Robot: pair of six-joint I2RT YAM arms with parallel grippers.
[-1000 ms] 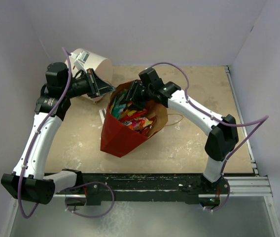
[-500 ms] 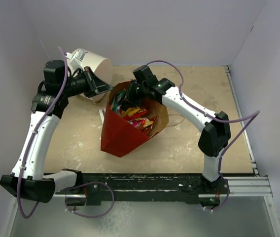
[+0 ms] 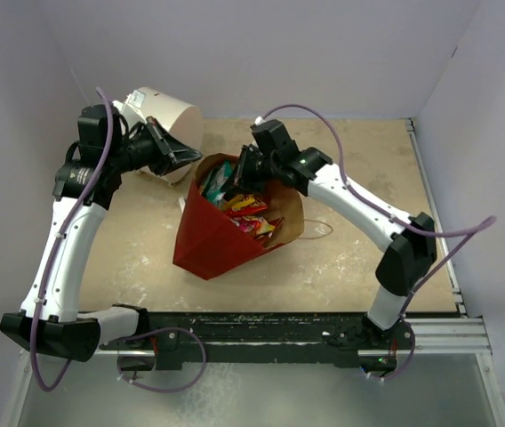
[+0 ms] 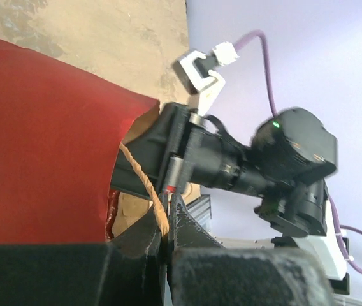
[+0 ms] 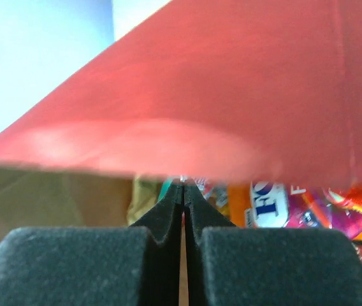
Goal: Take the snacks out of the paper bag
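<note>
The red paper bag (image 3: 210, 242) stands open mid-table, its brown inside showing, with bright snacks (image 3: 251, 215) piled in it. My left gripper (image 3: 184, 160) sits at the bag's far-left rim. In the left wrist view my left gripper (image 4: 168, 205) is shut on the bag's string handle (image 4: 141, 177), beside the red wall (image 4: 41, 140). My right gripper (image 3: 240, 173) reaches into the bag's mouth from the right. In the right wrist view my right gripper (image 5: 182, 186) is shut under the red wall (image 5: 232, 95), its tips meeting on the edge of a teal-green packet (image 5: 166, 186). An orange packet (image 5: 270, 204) lies beside it.
A white cylinder drum (image 3: 168, 120) lies on its side at the back left, just behind my left gripper. The bag's other string handle (image 3: 322, 228) trails on the table to its right. Lilac walls close in the back and both sides.
My right gripper has closed from open to shut inside the bag's mouth. The bag's top has been drawn a little to the left with the left gripper.
</note>
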